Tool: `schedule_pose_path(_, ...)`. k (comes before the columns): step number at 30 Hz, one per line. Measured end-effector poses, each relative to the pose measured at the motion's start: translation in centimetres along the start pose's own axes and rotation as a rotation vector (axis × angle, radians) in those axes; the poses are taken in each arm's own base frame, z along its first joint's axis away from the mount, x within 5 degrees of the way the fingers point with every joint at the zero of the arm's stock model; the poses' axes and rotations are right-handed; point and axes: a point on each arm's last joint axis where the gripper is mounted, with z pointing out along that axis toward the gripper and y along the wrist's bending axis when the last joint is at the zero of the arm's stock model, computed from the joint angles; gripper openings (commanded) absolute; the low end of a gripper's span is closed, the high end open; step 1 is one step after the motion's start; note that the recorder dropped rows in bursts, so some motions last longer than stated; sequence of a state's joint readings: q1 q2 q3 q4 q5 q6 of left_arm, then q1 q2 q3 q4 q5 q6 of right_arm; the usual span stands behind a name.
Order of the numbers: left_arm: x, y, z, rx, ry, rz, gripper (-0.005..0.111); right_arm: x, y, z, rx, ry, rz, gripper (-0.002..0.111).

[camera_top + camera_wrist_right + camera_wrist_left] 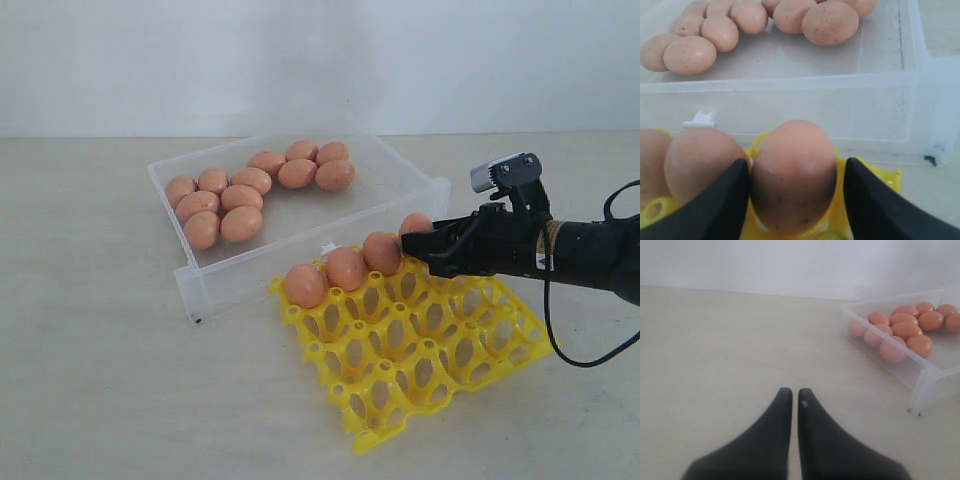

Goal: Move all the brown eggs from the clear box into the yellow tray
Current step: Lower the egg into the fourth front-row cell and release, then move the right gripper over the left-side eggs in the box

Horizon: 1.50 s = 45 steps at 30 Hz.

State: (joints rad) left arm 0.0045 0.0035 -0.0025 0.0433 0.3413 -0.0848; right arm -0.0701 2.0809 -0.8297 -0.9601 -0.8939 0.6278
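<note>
The yellow tray (365, 437) lies nearest, a bright plastic lattice of round cup holes with small raised posts between them, set askew on the table just beside the clear box (260, 265). Four smooth, oval brown eggs (344, 268), faintly speckled, stand upright in the tray's row closest to the box. The end egg (792, 175) sits in its cup between the black fingers (720, 210) of the right gripper (797, 165). The jaws are parted a little wider than the egg; one finger lies against its side and a thin gap shows at the other. The arm reaches in low and nearly level from the right, a cable looping beneath it.

The rest of the eggs (241, 223) lie clustered against the far and left walls of the translucent, low-walled box, which has a small white latch tab (700, 119) on its near wall.

The left gripper (795, 395) hangs over bare table well apart from the box, its tapered fingers almost together.

The table (100, 380) is pale and matte, and behind it is a plain white wall (300, 60).
</note>
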Motion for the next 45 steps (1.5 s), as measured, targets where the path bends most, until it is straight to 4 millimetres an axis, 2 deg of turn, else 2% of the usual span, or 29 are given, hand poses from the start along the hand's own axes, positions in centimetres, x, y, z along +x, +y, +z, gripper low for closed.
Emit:
schedule_pose_path(5,0.0,0.0,0.0,0.000,0.000,0.000,0.004,-0.4,0.0,-0.2,0.008,-0.012,-0.005,0.071)
schedule_pose_path(6,0.0,0.0,0.0,0.000,0.000,0.000,0.004,-0.4,0.0,-0.2,0.008,-0.012,-0.005,0.072)
schedule_pose_path(12,0.0,0.0,0.0,0.000,0.000,0.000,0.004,-0.6,0.0,-0.2,0.011,-0.015,-0.010,0.071)
schedule_pose_path(16,0.0,0.0,0.0,0.000,0.000,0.000,0.004,-1.7,0.3,-0.7,0.014,-0.041,-0.032,0.071)
schedule_pose_path(19,0.0,0.0,0.0,0.000,0.000,0.000,0.004,-4.4,1.2,-1.8,-0.005,-0.133,-0.083,0.071)
schedule_pose_path(22,0.0,0.0,0.0,0.000,0.000,0.000,0.004,-8.1,2.9,-3.7,-0.072,-0.305,-0.120,0.071)
schedule_pose_path(25,0.0,0.0,0.0,0.000,0.000,0.000,0.004,-12.0,5.6,-5.4,-0.161,-0.496,-0.090,0.071)
schedule_pose_path(27,0.0,0.0,0.0,0.000,0.000,0.000,0.004,-14.2,7.5,-5.4,-0.201,-0.544,-0.102,0.071)
schedule_pose_path(30,0.0,0.0,0.0,0.000,0.000,0.000,0.004,-16.3,10.7,-3.3,-0.197,-0.447,-0.183,0.071)
schedule_pose_path(32,0.0,0.0,0.0,0.000,0.000,0.000,0.004,-16.5,13.2,-0.9,-0.143,-0.283,-0.293,0.071)
schedule_pose_path(34,0.0,0.0,0.0,0.000,0.000,0.000,0.004,-16.5,14.7,1.5,-0.009,-0.115,-0.384,0.071)
schedule_pose_path(37,0.0,0.0,0.0,0.000,0.000,0.000,0.004,-16.9,15.4,4.0,0.206,0.020,-0.405,0.071)
schedule_pose_path(39,0.0,0.0,0.0,0.000,0.000,0.000,0.004,-17.3,15.8,5.3,0.283,0.049,-0.373,0.071)
schedule_pose_path(45,0.0,0.0,0.0,0.000,0.000,0.000,0.004,-17.0,17.6,8.1,0.324,0.124,-0.209,0.071)
